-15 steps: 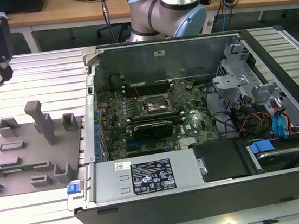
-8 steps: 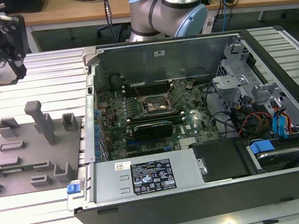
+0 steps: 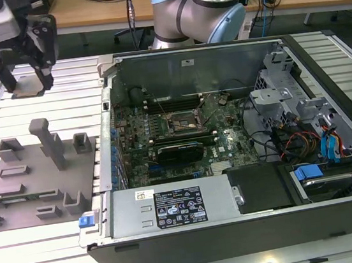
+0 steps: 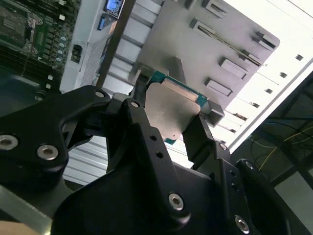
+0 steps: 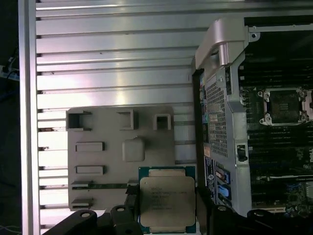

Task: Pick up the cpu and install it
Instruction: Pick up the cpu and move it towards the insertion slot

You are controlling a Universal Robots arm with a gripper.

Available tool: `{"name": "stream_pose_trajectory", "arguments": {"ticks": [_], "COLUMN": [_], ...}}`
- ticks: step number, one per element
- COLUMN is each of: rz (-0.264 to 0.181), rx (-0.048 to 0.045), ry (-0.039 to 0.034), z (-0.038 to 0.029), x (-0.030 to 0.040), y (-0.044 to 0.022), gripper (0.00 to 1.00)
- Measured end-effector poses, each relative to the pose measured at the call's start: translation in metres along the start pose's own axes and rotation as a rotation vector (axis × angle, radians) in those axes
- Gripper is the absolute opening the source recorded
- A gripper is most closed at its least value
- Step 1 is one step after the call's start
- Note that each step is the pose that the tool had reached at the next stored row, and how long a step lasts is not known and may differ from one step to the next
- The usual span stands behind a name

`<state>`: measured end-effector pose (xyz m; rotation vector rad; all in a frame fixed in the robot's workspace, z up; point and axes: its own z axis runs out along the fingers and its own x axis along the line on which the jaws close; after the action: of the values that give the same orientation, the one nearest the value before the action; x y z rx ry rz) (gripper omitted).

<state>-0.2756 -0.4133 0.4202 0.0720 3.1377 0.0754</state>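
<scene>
Silvery cpu (image 5: 167,201) lies flat, clamped edge to edge in the jaws of the gripper (image 5: 167,208), well apart from the empty socket (image 5: 283,105).

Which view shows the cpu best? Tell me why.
The first wrist view: the cpu faces the camera, metal top and green rim nearly whole. In the second wrist view it is slanted, edges hidden by black fingers. The exterior view shows a small grey patch in the gripper.
</scene>
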Motion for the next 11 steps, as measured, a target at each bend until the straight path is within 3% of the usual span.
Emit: {"name": "stream_pose_trajectory", "arguments": {"ticks": [2, 5, 7, 10, 11], "rz": [0.000, 0.000, 0.000, 0.000, 0.000], "rx": [0.0001, 0.0000, 0.0001, 0.0001, 0.0002], "ry": [0.0006, 0.0008, 0.0008, 0.0013, 0.0015], "z": [0.0000, 0.0001, 0.0001, 0.0002, 0.0001], "x": [-0.0129, -0.0225, -0.0327, -0.0546, -0.0586], "y": [0.0006, 0.0010, 0.0015, 0.0025, 0.0026], "gripper": [0.55, 0.55, 0.55, 0.55, 0.55]}}
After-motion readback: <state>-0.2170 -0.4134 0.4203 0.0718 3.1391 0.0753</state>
